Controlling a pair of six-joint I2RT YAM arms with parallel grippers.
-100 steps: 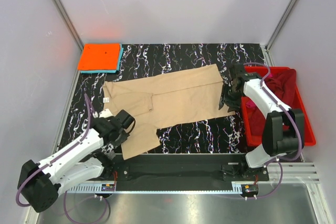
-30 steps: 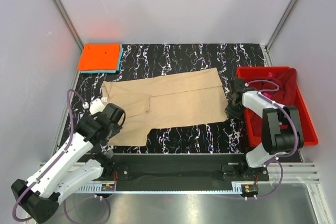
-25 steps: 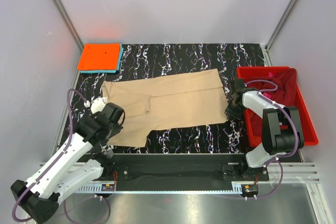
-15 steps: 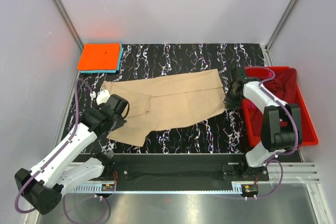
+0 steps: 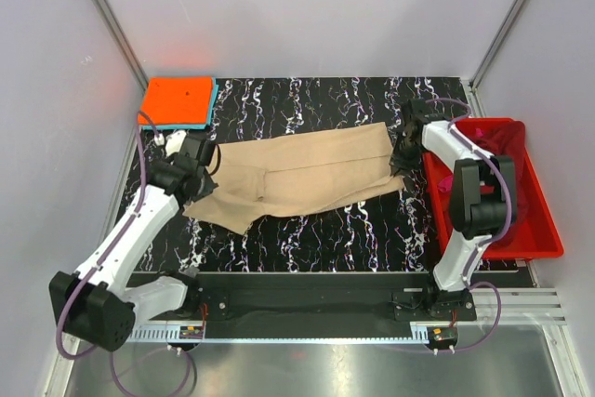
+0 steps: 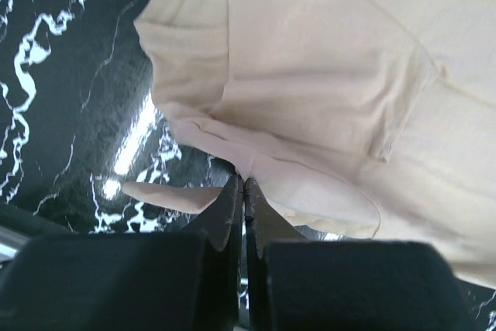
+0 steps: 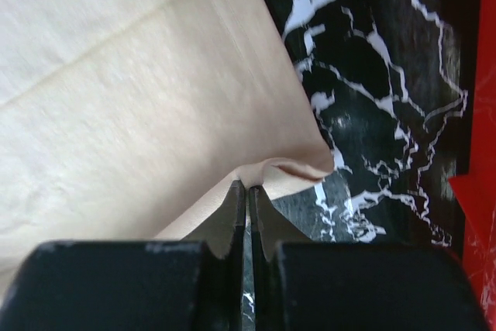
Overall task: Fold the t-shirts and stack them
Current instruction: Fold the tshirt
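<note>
The tan t-shirt (image 5: 307, 166) lay lengthwise, left to right, on the table (image 5: 325, 230) between both arms, with the left gripper (image 6: 242, 184) pinched tight on its left end and the right gripper (image 7: 248, 185) pinched tight on its right corner.

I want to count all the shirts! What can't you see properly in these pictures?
Top view: the orange tee covers the light blue tee; only its edge shows.
Top view: the right arm crosses the red bin, hiding some clothes.
Wrist views: frame edges cut off the tan tee.
</note>
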